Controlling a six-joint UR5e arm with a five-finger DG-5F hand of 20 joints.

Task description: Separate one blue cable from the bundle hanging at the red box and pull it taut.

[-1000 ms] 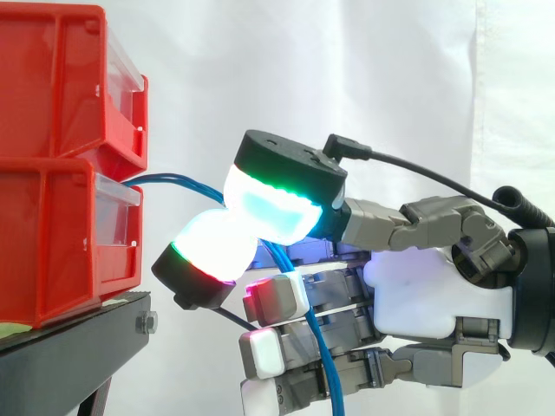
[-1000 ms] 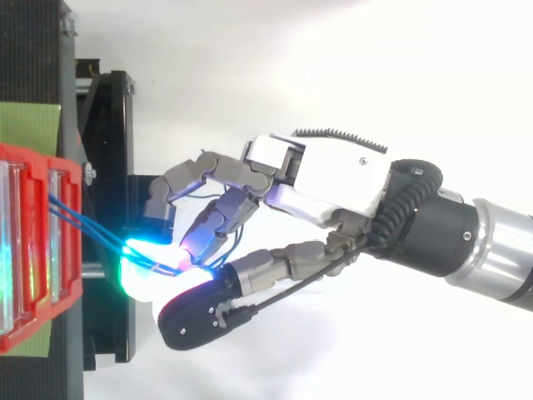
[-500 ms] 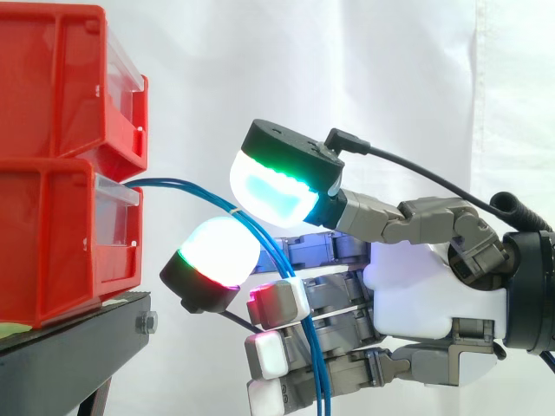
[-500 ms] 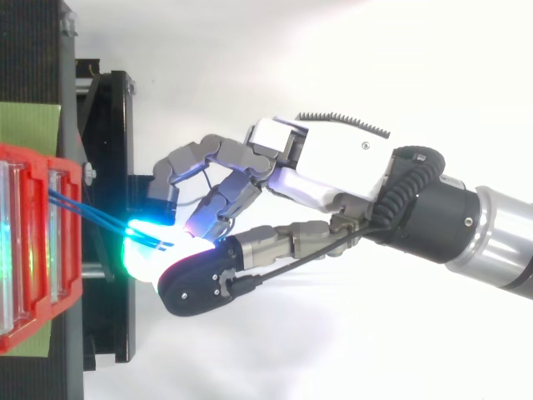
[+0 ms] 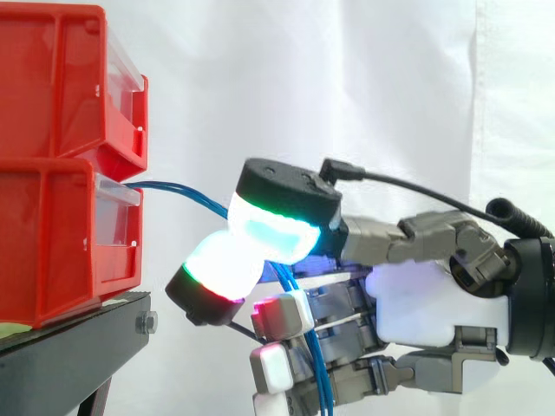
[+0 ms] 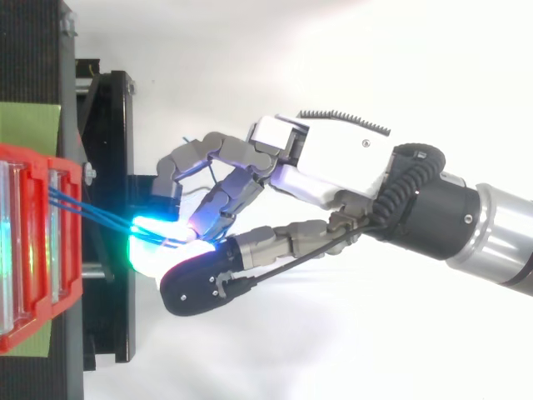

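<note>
The robot hand (image 5: 416, 303), close beside the red box (image 5: 61, 234), pinches the blue cables (image 5: 182, 187) between two glowing pads (image 5: 276, 232) pressed together. The cables run from the box's lower drawer to the pinch, then hang below it.
</note>
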